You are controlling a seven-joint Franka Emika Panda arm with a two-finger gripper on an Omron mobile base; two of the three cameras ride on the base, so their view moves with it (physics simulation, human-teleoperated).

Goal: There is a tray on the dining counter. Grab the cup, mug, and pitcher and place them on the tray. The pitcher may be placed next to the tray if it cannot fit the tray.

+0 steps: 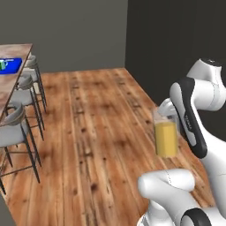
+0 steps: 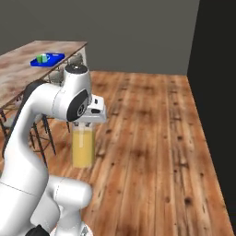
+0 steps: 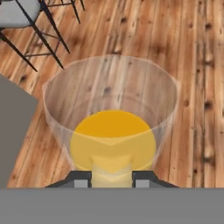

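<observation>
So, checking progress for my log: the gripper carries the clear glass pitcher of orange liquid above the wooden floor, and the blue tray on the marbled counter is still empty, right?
Not quite. The bright blue tray already holds a small green cup, as the right base view shows. The gripper does carry the clear glass pitcher of orange liquid above the wooden floor.

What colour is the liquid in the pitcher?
Orange-yellow, inside the clear glass pitcher. The hand view shows it best, looking down into it.

Even, flat rendered light on the wooden floor; no clear shadows or glare; textures soft, slightly blurred throughout.
</observation>
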